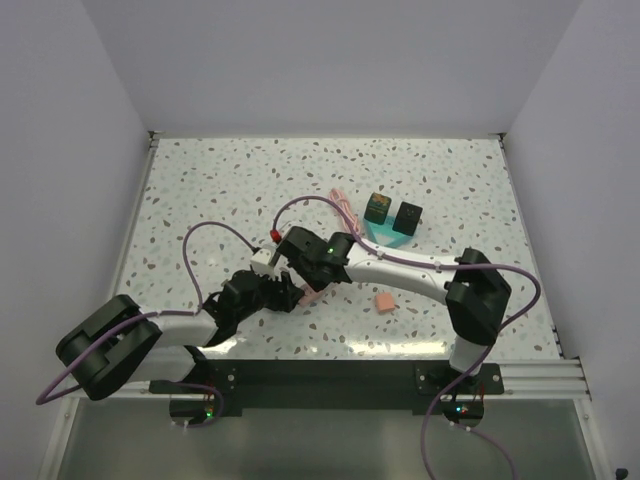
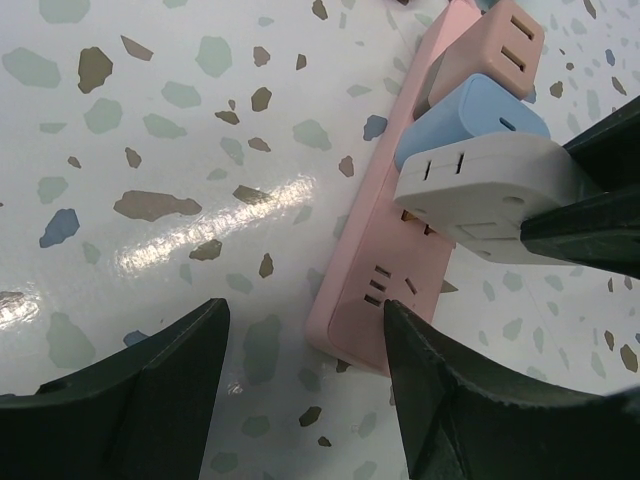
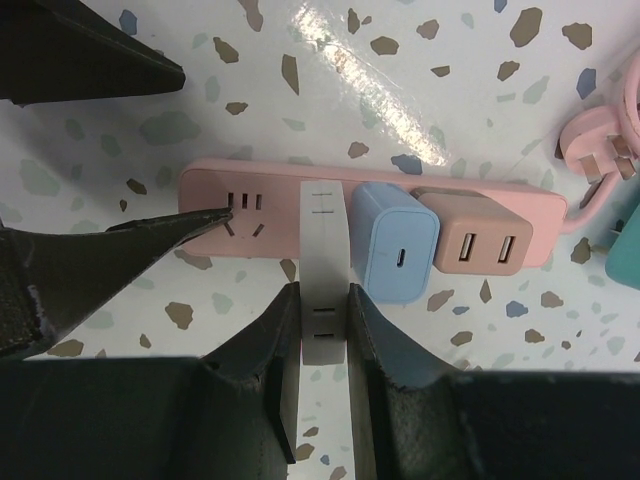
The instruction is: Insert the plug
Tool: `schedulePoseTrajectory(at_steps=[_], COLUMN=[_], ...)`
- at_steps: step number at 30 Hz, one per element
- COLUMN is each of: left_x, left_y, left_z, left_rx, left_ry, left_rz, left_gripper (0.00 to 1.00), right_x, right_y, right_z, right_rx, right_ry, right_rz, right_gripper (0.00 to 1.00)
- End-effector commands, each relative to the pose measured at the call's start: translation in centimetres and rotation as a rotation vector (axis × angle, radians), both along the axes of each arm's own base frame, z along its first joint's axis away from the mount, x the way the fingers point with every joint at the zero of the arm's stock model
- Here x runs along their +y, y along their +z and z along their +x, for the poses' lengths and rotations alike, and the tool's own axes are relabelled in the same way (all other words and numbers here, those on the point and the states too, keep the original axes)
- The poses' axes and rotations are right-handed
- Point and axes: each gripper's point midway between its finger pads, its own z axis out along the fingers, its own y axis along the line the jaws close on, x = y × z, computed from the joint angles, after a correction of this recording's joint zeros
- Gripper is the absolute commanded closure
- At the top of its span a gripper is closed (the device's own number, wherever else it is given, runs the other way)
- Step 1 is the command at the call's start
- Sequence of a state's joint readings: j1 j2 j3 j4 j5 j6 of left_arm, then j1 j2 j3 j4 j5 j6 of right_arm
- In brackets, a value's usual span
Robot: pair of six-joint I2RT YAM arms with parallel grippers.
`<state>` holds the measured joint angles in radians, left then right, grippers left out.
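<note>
The pink power strip [image 3: 270, 215] lies flat on the speckled table; it also shows in the left wrist view [image 2: 400, 260] and partly in the top view [image 1: 312, 294]. My right gripper [image 3: 324, 300] is shut on the off-white plug [image 3: 324, 250], which it holds over the strip's middle socket, right beside a blue charger [image 3: 395, 245]. In the left wrist view the plug [image 2: 480, 190] sits tilted, just over the strip's face. My left gripper [image 2: 305, 330] is open at the strip's free end, with one fingertip [image 3: 215, 215] on the end socket.
A pink-orange charger [image 3: 485, 245] is plugged in beyond the blue one. The strip's pink cable and plug [image 3: 600, 150] lie at its far end. In the top view, two dark cubes [image 1: 392, 212] stand on a teal piece, and a small pink-orange block [image 1: 382, 301] lies alone.
</note>
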<state>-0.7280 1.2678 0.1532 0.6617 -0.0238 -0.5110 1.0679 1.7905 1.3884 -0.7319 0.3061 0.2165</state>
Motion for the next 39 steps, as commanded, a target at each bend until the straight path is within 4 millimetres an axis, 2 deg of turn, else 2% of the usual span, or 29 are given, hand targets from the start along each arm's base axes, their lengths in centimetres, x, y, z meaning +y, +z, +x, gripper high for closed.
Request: schedulePoseTrajectory(at_steps=[1, 11, 17, 24, 27, 35, 39], left_x=[0.2, 0.1, 0.2, 0.2, 0.3, 0.1, 0.0], left_y=[-0.7, -0.7, -0.9, -1.1, -1.1, -1.2, -1.6], left_z=[-0.7, -0.7, -0.7, -0.7, -0.7, -0.6, -0.5], left_rx=[0.009, 0.014, 0.019, 0.023, 0.022, 0.025, 0.03], left_ry=[-0.031, -0.036, -0.032, -0.033, -0.03, -0.039, -0.041], left_rz=[0.034, 0.037, 0.045, 0.051, 0.051, 0.055, 0.063], left_gripper=[0.32, 0.33, 0.34, 0.34, 0.35, 0.36, 0.36], right_x=[-2.9, -3.3, -2.3, -2.8, -3.1, -3.4, -2.9], right_y=[-3.2, -4.8, -5.7, -7.0, -6.9, -4.6, -4.6], right_z=[0.8, 1.6, 0.8, -0.4, -0.9, -1.5, -2.1], right_rx=[-0.027, -0.031, 0.036, 0.095, 0.098, 0.064, 0.089], right_ry=[-0.049, -0.052, -0.013, -0.011, -0.032, -0.094, -0.096], right_rz=[-0.124, -0.114, -0.071, -0.079, -0.056, 0.07, 0.139], right_gripper=[1.0, 1.0, 1.0, 1.0, 1.0, 1.0, 1.0])
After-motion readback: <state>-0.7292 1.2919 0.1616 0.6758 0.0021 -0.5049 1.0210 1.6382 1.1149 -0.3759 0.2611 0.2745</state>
